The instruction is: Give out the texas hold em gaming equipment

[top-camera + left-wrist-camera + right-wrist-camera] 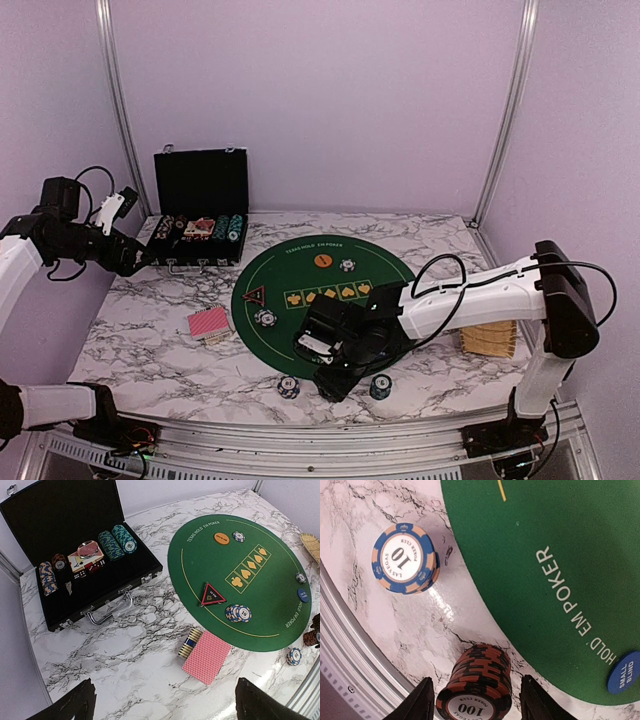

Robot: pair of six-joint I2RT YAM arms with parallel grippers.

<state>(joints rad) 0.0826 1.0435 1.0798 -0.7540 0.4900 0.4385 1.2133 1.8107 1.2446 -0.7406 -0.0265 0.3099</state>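
Observation:
A stack of orange-black "100" chips [479,689] stands on the marble just off the green mat [560,545]. My right gripper [479,702] is open, with a finger on each side of the stack and a gap on both sides; in the top view it [335,386] hides the stack. A blue "10" chip stack [404,558] stands to its left, also seen from above [289,386]. A blue button [624,672] lies at the mat's edge. My left gripper [165,705] is open and empty, high over the table's left edge.
The open black chip case [200,190] holds more chips at the back left. On the mat [300,340] lie an orange button [322,260], a triangular marker [256,295] and chips [265,318]. A wicker basket [490,338] stands at the right.

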